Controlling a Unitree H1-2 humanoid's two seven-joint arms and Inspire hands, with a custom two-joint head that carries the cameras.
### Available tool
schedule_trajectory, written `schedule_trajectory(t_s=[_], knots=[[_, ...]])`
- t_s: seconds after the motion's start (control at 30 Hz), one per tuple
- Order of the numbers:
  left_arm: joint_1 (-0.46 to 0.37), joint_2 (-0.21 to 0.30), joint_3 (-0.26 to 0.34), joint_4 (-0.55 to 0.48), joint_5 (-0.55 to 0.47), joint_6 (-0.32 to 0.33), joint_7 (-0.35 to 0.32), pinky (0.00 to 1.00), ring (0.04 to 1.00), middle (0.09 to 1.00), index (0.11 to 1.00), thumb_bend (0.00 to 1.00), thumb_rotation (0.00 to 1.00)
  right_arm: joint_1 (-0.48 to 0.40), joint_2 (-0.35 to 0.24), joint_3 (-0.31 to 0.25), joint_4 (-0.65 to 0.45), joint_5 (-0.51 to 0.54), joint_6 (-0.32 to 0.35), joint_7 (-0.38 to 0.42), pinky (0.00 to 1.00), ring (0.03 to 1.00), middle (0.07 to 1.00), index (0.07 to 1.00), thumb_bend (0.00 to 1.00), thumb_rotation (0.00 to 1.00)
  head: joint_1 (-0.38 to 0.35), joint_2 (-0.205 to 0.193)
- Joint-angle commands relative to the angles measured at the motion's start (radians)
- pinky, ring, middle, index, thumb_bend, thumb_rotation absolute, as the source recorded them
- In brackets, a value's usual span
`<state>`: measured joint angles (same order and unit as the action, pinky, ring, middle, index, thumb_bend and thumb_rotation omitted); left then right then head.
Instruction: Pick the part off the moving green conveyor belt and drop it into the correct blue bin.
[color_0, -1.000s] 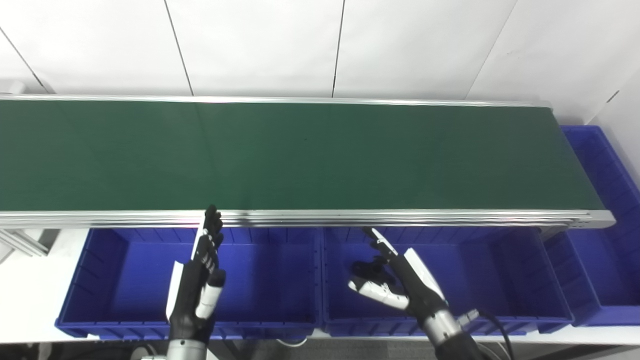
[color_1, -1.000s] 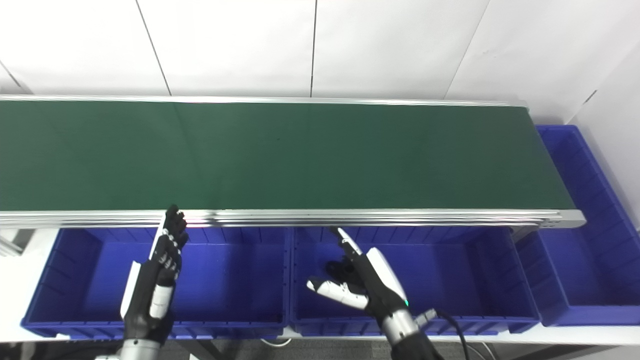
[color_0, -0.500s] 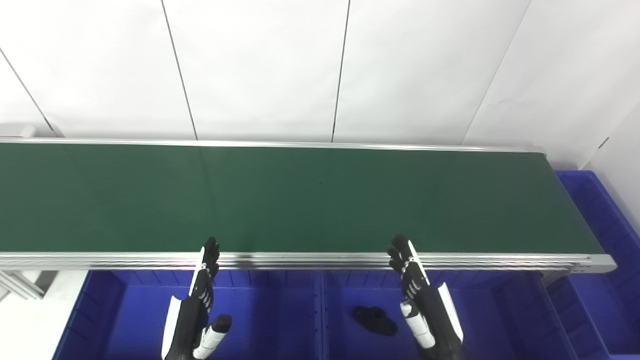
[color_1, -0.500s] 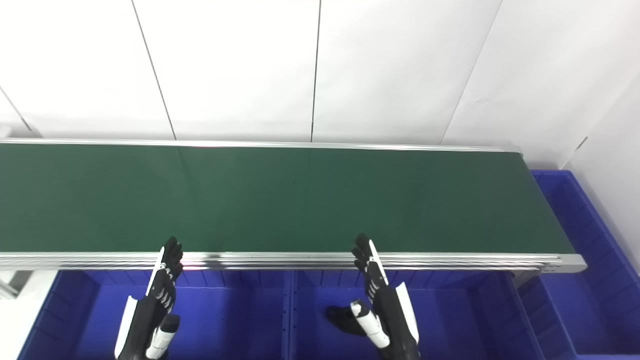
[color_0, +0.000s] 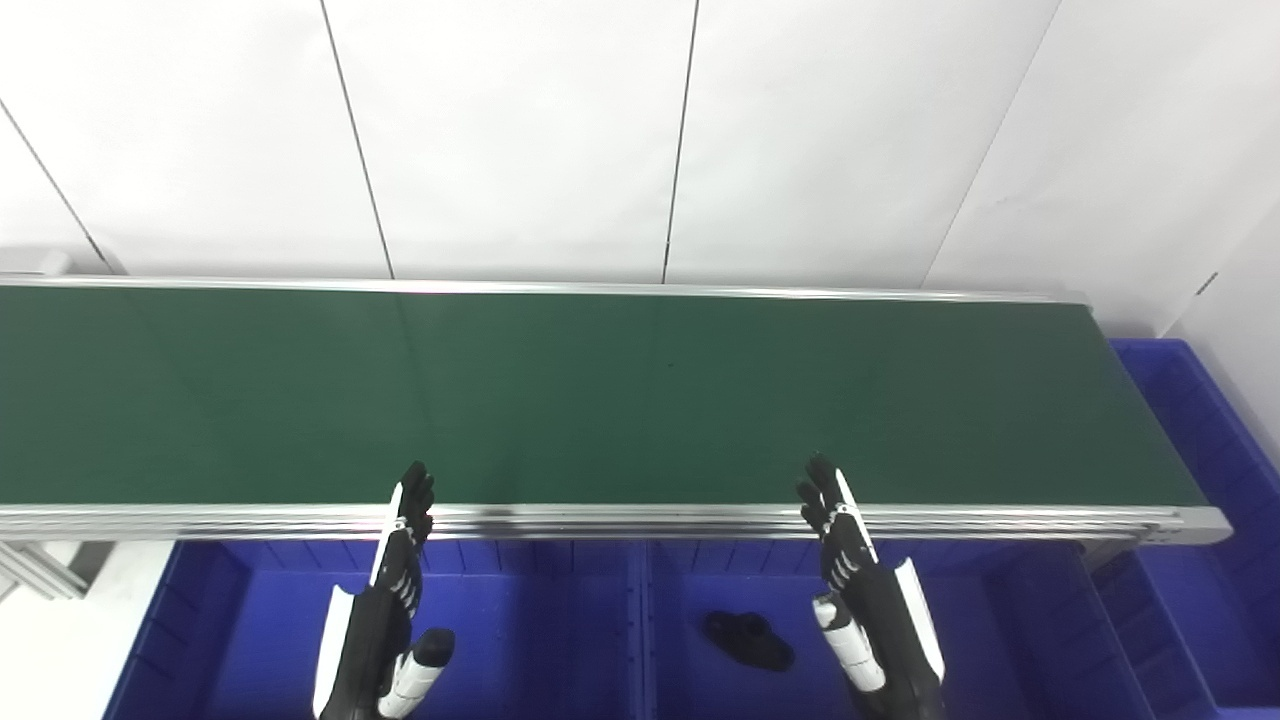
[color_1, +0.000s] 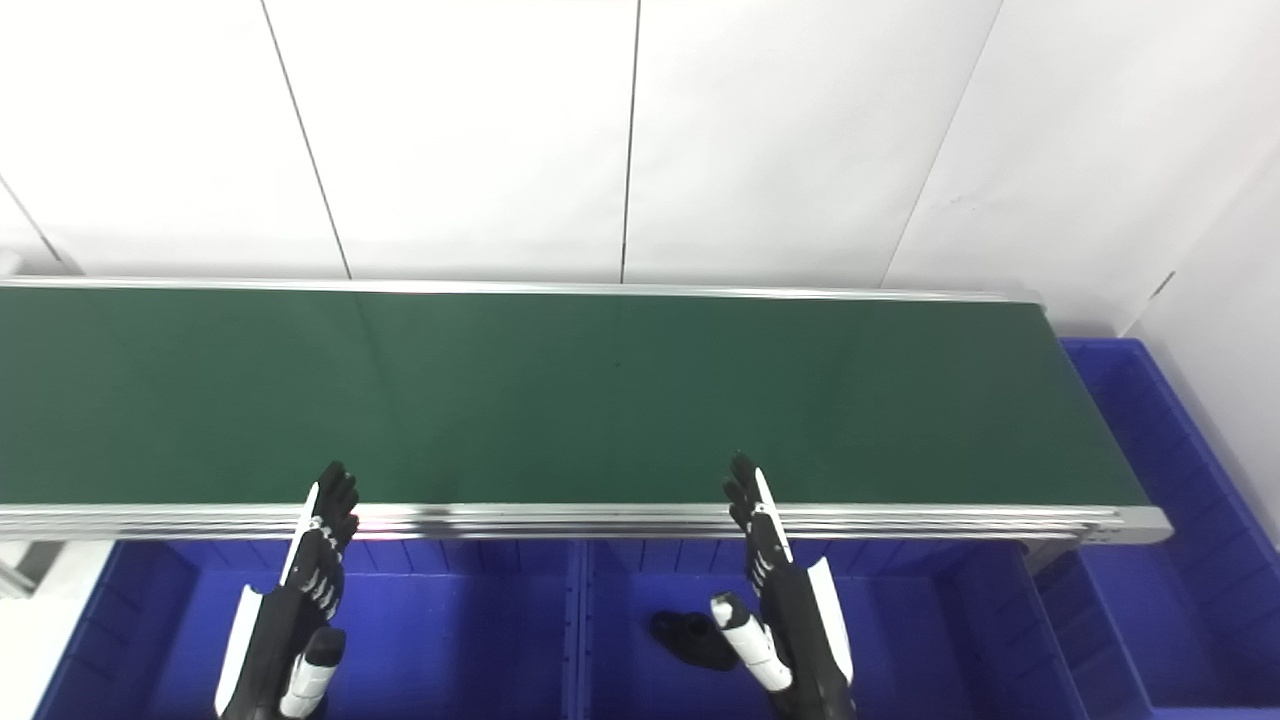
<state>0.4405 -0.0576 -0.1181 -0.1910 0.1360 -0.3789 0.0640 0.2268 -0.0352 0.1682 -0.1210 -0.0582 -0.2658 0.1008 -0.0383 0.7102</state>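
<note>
Black part (color_0: 748, 640) in middle blue bin (color_0: 1000, 640) | left hand (color_0: 385, 620), right hand (color_0: 870, 610): fingers apart, empty

Bright, even light on my feed, both eye views sharp.

The white wall (color_0: 850, 130) is nearly washed out; a thin glare runs along the belt's metal rail (color_0: 640, 518) below the green conveyor belt (color_0: 640, 390). Shadows are faint, and I see slight softness toward the corners.
</note>
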Motion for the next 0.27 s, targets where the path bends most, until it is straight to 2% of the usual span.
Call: schedule_trajectory(t_s=[0.0, 0.13, 0.23], knots=[[-0.008, -0.008, -0.001, -0.027, 0.007, -0.019, 0.004, 1.00, 1.000, 1.000, 1.000, 0.89, 0.94, -0.004, 0.019, -0.004, -0.029, 0.039, 0.012, 0.000, 0.98, 0.969, 1.000, 1.000, 0.78, 0.91, 0.000, 0.010], [-0.016, -0.014, -0.001, -0.026, 0.003, -0.017, 0.004, 1.00, 1.000, 1.000, 1.000, 0.88, 0.94, 0.006, 0.042, -0.013, -0.042, 0.085, 0.092, -0.008, 0.97, 0.964, 1.000, 1.000, 0.80, 0.95, 0.002, 0.017], [-0.019, -0.020, -0.001, -0.022, -0.009, -0.017, 0.005, 1.00, 1.000, 1.000, 1.000, 0.88, 0.93, 0.013, 0.055, -0.021, -0.047, 0.102, 0.125, -0.013, 0.97, 0.964, 1.000, 1.000, 0.78, 0.96, 0.003, 0.016]])
